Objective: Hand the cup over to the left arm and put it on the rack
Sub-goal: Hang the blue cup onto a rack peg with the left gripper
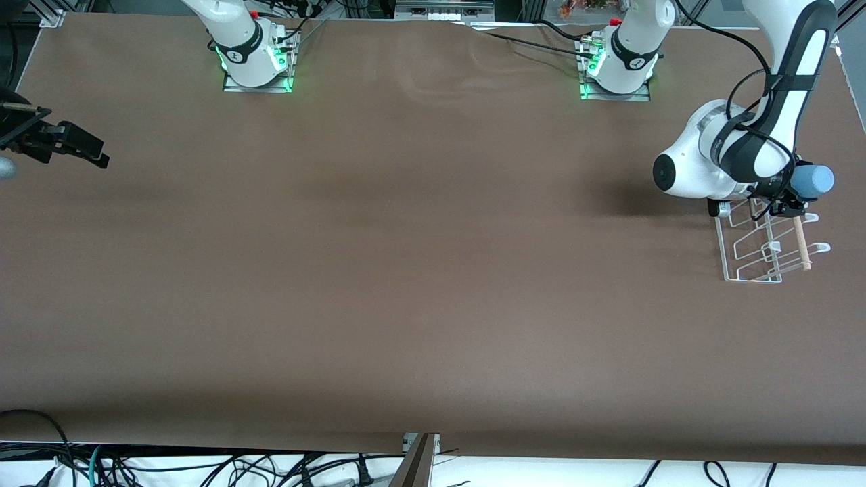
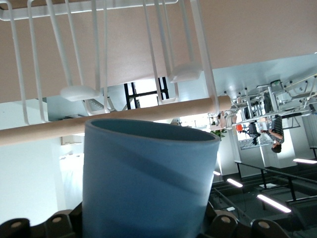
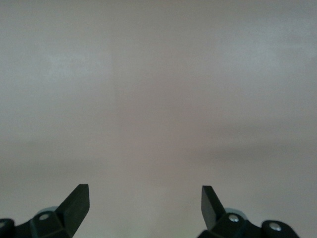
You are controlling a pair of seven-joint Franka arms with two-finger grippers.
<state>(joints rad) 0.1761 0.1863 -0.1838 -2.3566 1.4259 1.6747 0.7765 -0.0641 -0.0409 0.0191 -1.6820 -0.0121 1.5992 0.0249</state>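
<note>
Because the cup (image 2: 148, 181) is already clamped sideways in the left gripper (image 1: 793, 196), the step in hand is judged to be the placing on the rack (image 1: 744, 260).

Item, step in hand: bring the cup's open mouth squarely onto an upturned hook (image 2: 79, 92), pass without knocking the wooden dowel (image 2: 99, 120), lower slowly, and let go only when the rack bears the weight. A skewed approach could nudge the light wire frame along the table.

Item, left gripper: fingers closed on the light-blue cup's body; in the left wrist view the rim faces the rack wires and the dowel, close by but seemingly not touching. It hangs over the rack's end nearest the robot bases, at the left arm's end of the table.

Item, cup: held in the air, axis roughly level, not yet on any hook.

Item, rack: white wire, resting on the brown table (image 1: 406, 270), dowel lying across its hooks.

Item, right gripper (image 1: 81, 150): fingers spread wide, holding nothing, over bare table at the right arm's end; this arm is still moving.
</note>
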